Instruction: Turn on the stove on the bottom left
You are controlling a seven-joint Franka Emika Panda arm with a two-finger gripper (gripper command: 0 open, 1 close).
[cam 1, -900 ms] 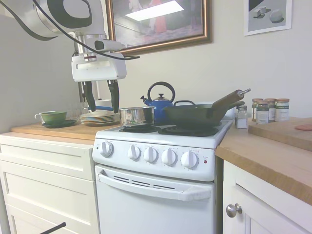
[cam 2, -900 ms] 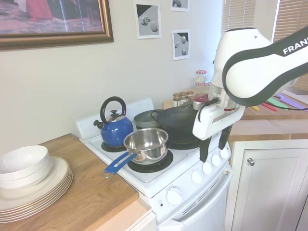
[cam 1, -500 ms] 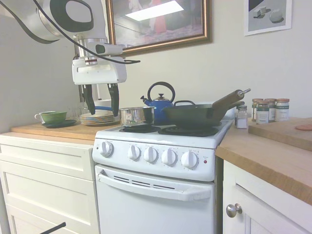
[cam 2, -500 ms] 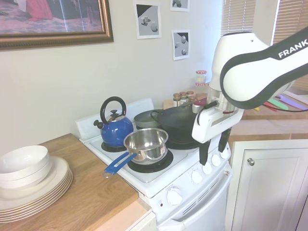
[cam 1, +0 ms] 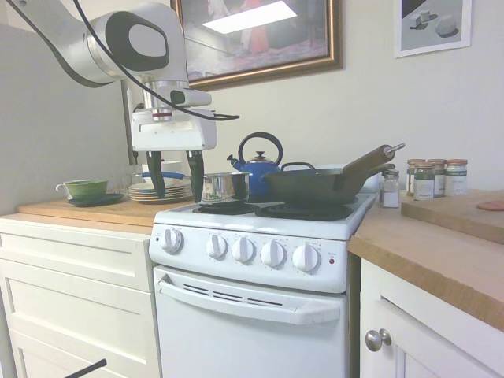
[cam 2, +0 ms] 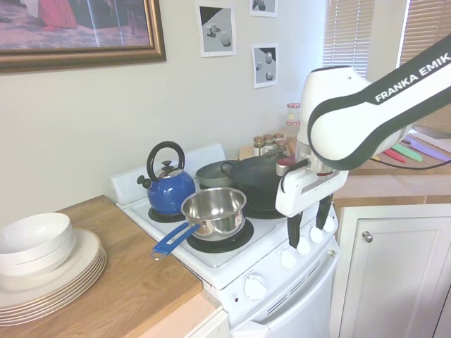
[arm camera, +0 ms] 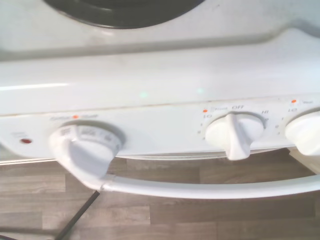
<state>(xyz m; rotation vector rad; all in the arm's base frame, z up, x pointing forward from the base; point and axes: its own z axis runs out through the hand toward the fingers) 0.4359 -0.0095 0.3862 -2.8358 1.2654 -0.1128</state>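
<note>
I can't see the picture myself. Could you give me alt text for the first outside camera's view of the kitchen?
A white robot arm holds its open gripper above the front left corner of a narrow white stove, over its row of five knobs. A blue kettle, a steel saucepan and a dark wok sit on the burners.

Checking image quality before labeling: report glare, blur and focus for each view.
First exterior view: sharp, ceiling light glaring in the framed painting. Second exterior view: slightly washed out, bright blinds, gripper clear. Wrist view: soft, knob print barely legible, knob blurred.
</note>
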